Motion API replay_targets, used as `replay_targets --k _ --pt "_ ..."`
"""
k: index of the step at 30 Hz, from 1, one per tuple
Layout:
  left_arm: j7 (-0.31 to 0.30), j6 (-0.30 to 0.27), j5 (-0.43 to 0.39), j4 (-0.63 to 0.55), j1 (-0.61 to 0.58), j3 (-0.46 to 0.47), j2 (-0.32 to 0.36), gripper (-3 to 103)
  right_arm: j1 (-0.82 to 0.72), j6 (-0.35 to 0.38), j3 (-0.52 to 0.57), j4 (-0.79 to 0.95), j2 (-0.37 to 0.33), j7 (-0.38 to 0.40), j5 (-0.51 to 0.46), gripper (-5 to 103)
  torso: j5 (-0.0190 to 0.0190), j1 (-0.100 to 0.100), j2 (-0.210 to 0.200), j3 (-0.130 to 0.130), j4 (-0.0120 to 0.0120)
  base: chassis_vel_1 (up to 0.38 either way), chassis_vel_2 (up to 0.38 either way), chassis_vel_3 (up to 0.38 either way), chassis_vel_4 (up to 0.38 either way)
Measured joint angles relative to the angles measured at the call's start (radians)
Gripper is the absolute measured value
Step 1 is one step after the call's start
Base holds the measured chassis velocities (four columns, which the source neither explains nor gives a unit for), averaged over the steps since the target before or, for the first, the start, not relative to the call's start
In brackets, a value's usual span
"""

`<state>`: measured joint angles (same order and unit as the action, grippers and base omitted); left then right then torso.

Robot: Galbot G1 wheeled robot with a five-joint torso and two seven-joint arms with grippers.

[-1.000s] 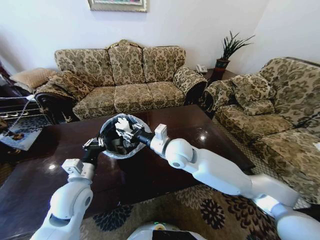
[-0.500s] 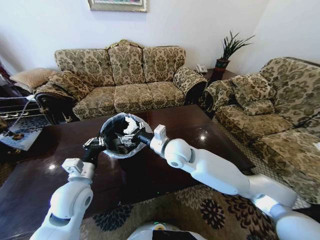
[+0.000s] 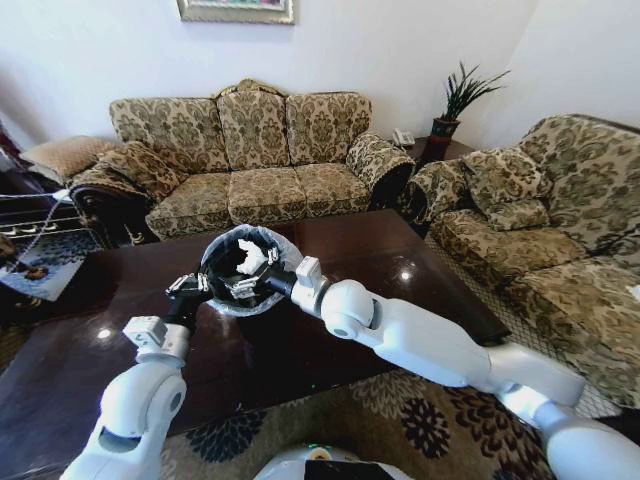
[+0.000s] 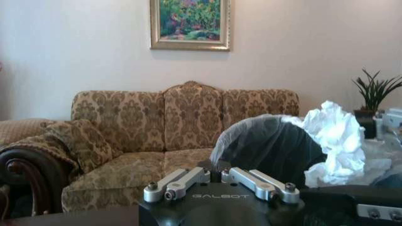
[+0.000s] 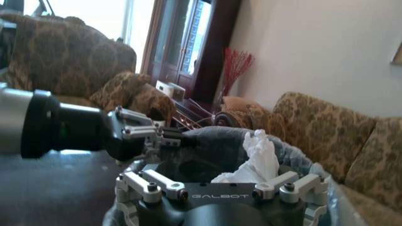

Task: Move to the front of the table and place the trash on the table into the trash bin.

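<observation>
Two "GALBOT"-marked pincers: left pincer point(image 3: 197, 287) pinching trash bin point(image 3: 240, 271) rim, right pincer point(image 3: 243, 283) open near tissue point(image 3: 248, 259).

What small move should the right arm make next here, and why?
Probably draw the right gripper back, as it has let go of the white tissue: the tissue sits up at the mouth of the trash bin, which the left gripper holds tilted by its rim above the table.

Bright, even daylight fills the room, glossy glare spots dot the dark table point(image 3: 420, 262), the head view bows outward at its edges, and a blown-out window point(image 5: 141, 28) leaves the softly blurred right wrist view hazy.
</observation>
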<state>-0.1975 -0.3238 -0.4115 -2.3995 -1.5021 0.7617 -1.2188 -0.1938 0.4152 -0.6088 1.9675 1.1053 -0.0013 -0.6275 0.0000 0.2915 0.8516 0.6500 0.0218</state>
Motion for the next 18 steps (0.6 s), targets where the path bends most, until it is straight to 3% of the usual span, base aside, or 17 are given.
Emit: replay_targets --k 2,6,9,11,18 --pt "0.001 0.0 0.0 0.0 0.002 0.0 -0.001 3 0.015 -0.003 -0.002 -0.006 -0.004 -0.027 0.07 100 0.0 0.0 0.0 0.0 0.0 0.0 0.0 0.0 0.0" --pt "0.002 0.0 0.0 0.0 0.003 0.0 -0.002 3 0.024 0.006 -0.001 -0.003 -0.011 -0.062 0.111 100 0.0 0.0 0.0 0.0 0.0001 0.0 0.0 0.0 0.0" --pt "0.002 0.0 0.0 0.0 0.004 0.0 -0.002 3 0.023 0.037 0.0 0.024 -0.018 -0.02 0.063 100 0.0 0.0 0.0 0.0 0.0001 0.0 0.0 0.0 0.0" --pt "0.003 0.0 -0.001 0.003 0.005 0.002 -0.001 3 0.015 0.049 0.003 0.059 -0.036 0.054 0.008 100 0.0001 0.0 0.0 0.0 0.0001 0.0 0.0 0.0 0.0" --pt "0.004 0.0 -0.004 0.006 0.01 0.0 0.003 3 0.004 0.03 0.033 0.073 -0.091 0.154 0.002 100 0.0001 0.0 0.0 0.0 0.0001 0.0 0.0 0.0 0.0"
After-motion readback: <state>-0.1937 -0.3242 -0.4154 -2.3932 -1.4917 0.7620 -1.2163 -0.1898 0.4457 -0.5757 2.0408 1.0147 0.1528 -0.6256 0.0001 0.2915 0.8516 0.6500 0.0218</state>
